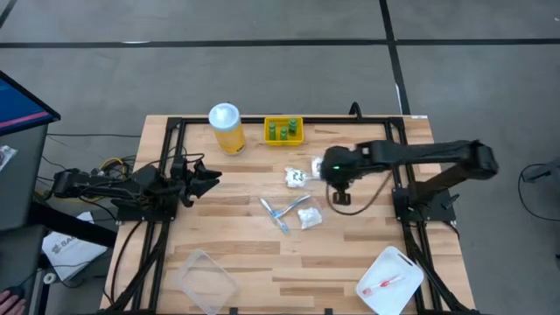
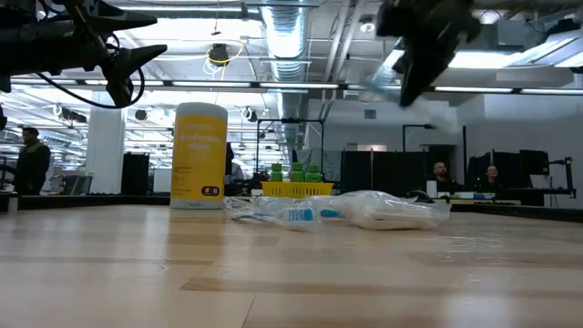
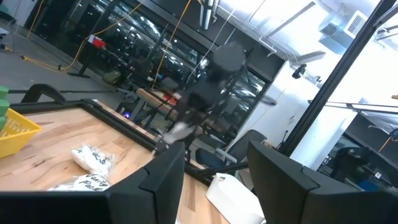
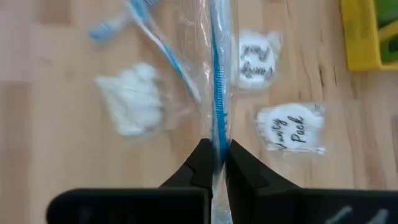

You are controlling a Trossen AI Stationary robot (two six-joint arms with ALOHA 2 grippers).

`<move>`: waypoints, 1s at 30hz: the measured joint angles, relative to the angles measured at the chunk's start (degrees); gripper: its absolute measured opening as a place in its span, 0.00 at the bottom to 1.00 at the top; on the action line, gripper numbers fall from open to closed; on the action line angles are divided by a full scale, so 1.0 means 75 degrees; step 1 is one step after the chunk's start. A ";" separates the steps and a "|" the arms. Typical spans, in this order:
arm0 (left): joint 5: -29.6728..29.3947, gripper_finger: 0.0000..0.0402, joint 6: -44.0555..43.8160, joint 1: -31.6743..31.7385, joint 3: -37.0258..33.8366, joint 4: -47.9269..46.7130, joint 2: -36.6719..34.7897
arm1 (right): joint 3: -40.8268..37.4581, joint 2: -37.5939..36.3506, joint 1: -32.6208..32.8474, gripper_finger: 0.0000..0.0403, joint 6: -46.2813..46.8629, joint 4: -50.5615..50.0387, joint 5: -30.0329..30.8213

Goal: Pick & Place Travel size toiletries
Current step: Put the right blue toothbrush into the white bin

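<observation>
My right gripper (image 4: 216, 163) is high above the table's middle (image 1: 337, 179) and is shut on a blue-white brush in a clear wrapper (image 4: 217, 81). Two more blue brushes lie flat on the table below. White printed packets (image 4: 291, 127) (image 4: 256, 62) and a plain white one (image 4: 132, 99) also lie flat there. Three green pieces (image 1: 283, 130) stand in the yellow tray. A red-white brush (image 1: 383, 283) lies in a white tray. My left gripper (image 3: 217, 186) is open and empty at the table's left (image 1: 206, 175). My right gripper pinches the wrapped brush between its two fingers at one end of the blue handle (image 4: 217, 146). The fingers come from above, pointing down, in line with the brush. The brush hangs below the fingers, clear of the table, and shows as a pale streak in the left wrist view (image 3: 179, 130).
A tall yellow jar with a white lid (image 1: 226, 128) stands at the back beside the yellow tray (image 1: 296, 140). A clear plastic container (image 1: 206, 276) lies near the front left edge. The white tray (image 1: 404, 262) sits at the front right corner.
</observation>
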 joint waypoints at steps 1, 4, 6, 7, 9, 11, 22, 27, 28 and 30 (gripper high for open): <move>0.0000 0.43 0.0000 -0.0001 -0.0001 0.0000 0.0000 | 0.0000 -0.0237 0.0124 0.03 0.0128 -0.0028 -0.0104; 0.0000 0.43 0.0000 0.0000 0.0000 0.0000 0.0000 | 0.0003 -0.0914 0.0664 0.04 0.0538 -0.0155 -0.0645; 0.0003 0.43 -0.0002 0.0001 0.0001 0.0000 0.0000 | 0.0009 -0.1256 0.1199 0.05 0.1004 -0.0335 -0.0976; 0.0003 0.43 -0.0001 0.0001 0.0001 0.0000 0.0000 | 0.0009 -0.1366 0.1499 0.06 0.1333 -0.0437 -0.1050; 0.0006 0.43 0.0001 0.0000 -0.0001 0.0000 0.0000 | 0.0009 -0.1551 0.2152 0.05 0.2074 -0.0590 -0.1179; 0.0006 0.43 0.0001 -0.0002 0.0001 0.0000 0.0000 | 0.0009 -0.1652 0.2871 0.03 0.2892 -0.0743 -0.1253; 0.0006 0.43 0.0000 0.0001 0.0000 0.0000 0.0000 | 0.0012 -0.0929 0.6473 0.05 0.6715 -0.0942 -0.1425; 0.0006 0.43 0.0000 0.0000 0.0001 0.0000 0.0000 | 0.0012 -0.0105 0.7337 0.04 0.7140 -0.0939 -0.1427; 0.0006 0.43 -0.0001 0.0000 0.0001 0.0000 0.0000 | 0.0012 0.0058 0.7449 0.04 0.7157 -0.0928 -0.1421; 0.0006 0.43 0.0001 -0.0001 0.0001 0.0000 0.0000 | 0.0012 0.0350 0.7636 0.06 0.7158 -0.0887 -0.1410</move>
